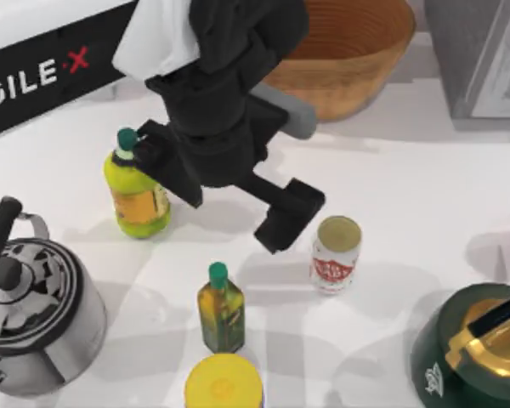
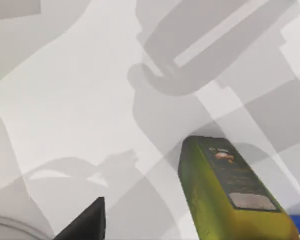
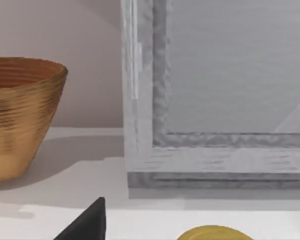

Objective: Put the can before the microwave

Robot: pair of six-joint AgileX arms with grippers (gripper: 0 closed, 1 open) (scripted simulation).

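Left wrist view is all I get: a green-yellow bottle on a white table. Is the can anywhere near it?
Observer: Yes. In the top view the can stands upright to the right of that bottle, apart from it.
Operator: And where is the arm's grabbing part?
Observer: The left end effector hangs just left of the can, with a gap between them.
Operator: Anything else on the table?
Observer: At the back, a woven bowl stands beside a grey appliance with a framed door.
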